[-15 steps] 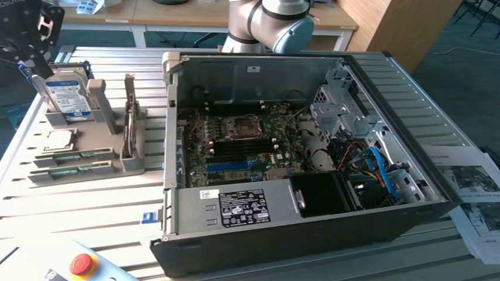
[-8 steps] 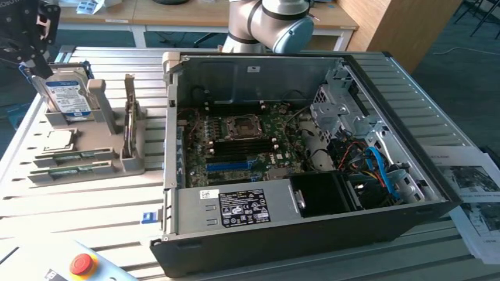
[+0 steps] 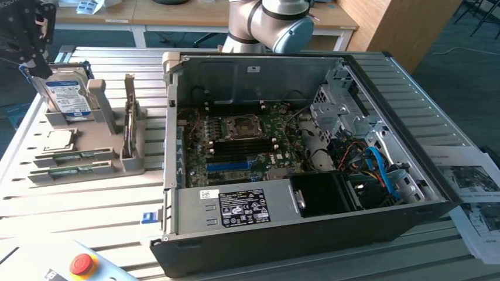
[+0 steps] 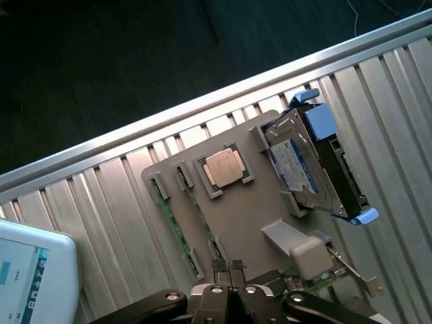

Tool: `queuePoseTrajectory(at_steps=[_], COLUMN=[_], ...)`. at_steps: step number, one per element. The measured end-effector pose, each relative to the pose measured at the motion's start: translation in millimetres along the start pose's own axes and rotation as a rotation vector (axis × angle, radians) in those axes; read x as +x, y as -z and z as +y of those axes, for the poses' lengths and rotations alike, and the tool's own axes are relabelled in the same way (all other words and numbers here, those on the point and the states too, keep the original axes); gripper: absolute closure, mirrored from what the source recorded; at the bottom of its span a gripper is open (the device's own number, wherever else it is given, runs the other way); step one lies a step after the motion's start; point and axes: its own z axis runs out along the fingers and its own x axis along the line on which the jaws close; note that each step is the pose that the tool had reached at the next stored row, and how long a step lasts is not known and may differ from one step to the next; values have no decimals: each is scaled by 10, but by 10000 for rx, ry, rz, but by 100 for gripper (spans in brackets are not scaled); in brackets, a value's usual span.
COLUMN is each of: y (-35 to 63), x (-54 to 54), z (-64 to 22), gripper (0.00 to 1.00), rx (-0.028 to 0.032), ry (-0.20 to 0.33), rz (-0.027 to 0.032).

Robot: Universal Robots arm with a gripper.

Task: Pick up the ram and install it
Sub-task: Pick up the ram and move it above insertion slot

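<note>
Open computer case (image 3: 312,246) mid-frame before me, its motherboard (image 3: 242,143) bare, hard drive (image 3: 67,96) upright in a grey holder (image 3: 97,99) upper left, red stop button (image 3: 82,264) lower left, papers (image 3: 476,193) right edge

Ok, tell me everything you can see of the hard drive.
The hard drive is a flat silver metal box with a white-and-blue label on its broad face and blue plastic rails on its sides. It stands on edge in a slot of the grey holder, between grey uprights, label facing the exterior camera. It sits beyond the processor chip, at the exterior view's left of the open computer case.
</note>
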Motion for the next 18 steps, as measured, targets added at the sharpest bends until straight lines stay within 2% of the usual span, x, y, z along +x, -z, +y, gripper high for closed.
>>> queuePoseTrajectory(at_steps=[18], y=[0], x=[0], z=[0], gripper=[90], rx=[-72], ry=[3253], rz=[152])
